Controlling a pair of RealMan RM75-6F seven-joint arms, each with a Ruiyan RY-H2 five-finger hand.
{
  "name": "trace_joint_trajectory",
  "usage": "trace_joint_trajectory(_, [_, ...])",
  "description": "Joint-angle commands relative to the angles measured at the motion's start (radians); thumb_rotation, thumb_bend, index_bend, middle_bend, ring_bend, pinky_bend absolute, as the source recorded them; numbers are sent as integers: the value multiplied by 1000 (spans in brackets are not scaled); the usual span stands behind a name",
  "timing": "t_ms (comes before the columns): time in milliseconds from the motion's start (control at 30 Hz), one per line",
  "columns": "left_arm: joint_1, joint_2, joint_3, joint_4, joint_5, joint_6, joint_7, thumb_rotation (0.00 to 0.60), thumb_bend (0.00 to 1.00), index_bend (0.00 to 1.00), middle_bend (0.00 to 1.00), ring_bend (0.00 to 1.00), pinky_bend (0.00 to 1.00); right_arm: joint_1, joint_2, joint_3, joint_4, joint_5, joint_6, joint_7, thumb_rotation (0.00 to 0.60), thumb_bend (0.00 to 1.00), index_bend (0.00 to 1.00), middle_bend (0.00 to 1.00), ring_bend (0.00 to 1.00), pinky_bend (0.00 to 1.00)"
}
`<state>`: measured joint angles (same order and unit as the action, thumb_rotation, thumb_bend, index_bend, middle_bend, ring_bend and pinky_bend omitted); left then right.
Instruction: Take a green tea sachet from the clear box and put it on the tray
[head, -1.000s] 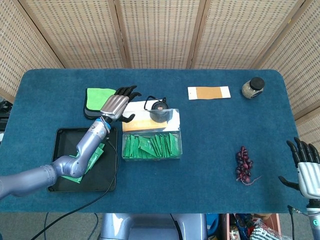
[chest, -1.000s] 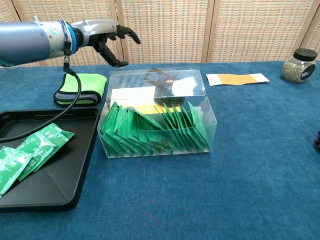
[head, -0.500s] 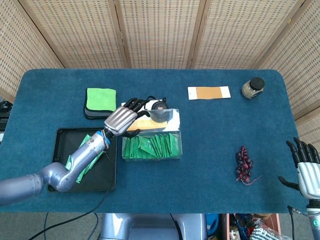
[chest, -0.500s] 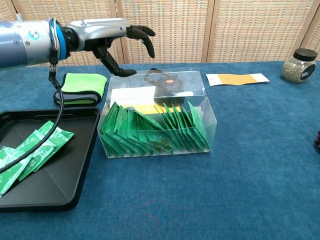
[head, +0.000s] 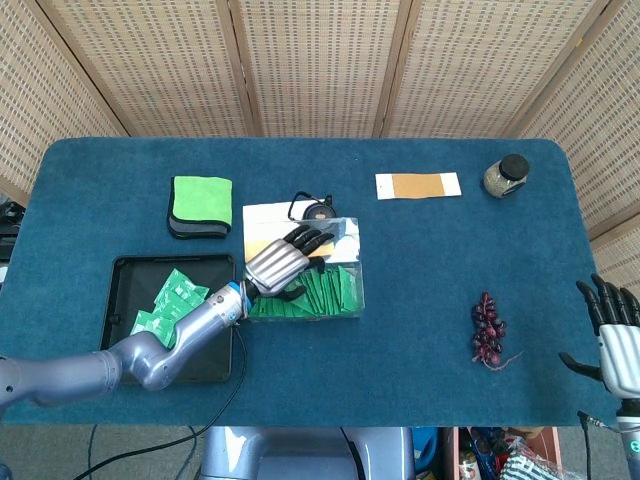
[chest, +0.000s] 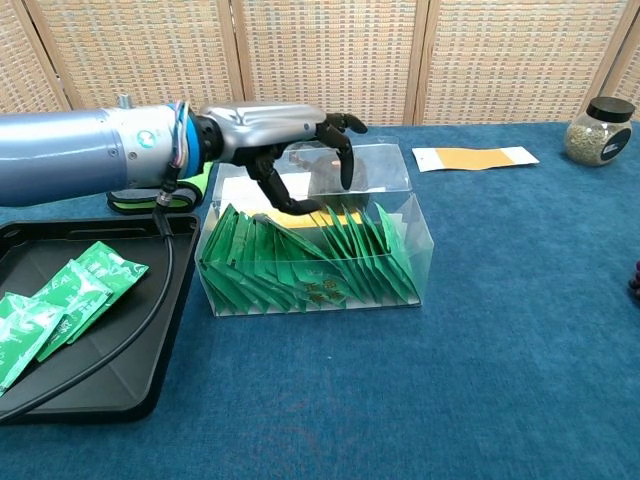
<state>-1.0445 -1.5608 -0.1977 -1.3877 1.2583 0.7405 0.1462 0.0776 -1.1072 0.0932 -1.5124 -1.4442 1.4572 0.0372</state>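
The clear box (head: 352, 300) (chest: 420, 262) stands mid-table, packed with several green tea sachets (head: 325, 292) (chest: 310, 265) on edge. My left hand (head: 283, 260) (chest: 290, 135) hovers over the box's open top, fingers spread and curved downward, holding nothing. The black tray (head: 118, 270) (chest: 150, 340) lies left of the box with several green sachets (head: 170, 298) (chest: 60, 300) in it. My right hand (head: 612, 335) is at the table's near right corner, fingers apart and empty; the chest view does not show it.
A folded green cloth (head: 201, 203) (chest: 135, 195) lies behind the tray. A white card and a black round object (head: 318, 212) sit behind the box. A tan sachet (head: 418, 185) (chest: 470, 158), a jar (head: 506, 176) (chest: 599, 130) and dark grapes (head: 488, 328) are to the right.
My left hand has swung right from above the green cloth and come down over the clear box. The right hand has stayed still.
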Motion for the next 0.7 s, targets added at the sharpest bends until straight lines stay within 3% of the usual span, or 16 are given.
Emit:
trace_joint_trajectory(33, [-17, -29, 1, 28, -29, -12, 41, 600, 402, 381, 0, 0, 0, 1, 1, 1, 3, 3, -3, 5, 600, 0, 0, 0, 0, 0])
trace_joint_trajectory(700, [-52, -121, 3, 155, -89, -31, 99, 600, 402, 381, 0, 0, 0, 5, 1, 7, 15, 19, -16, 18, 600, 0, 0, 0, 0, 0])
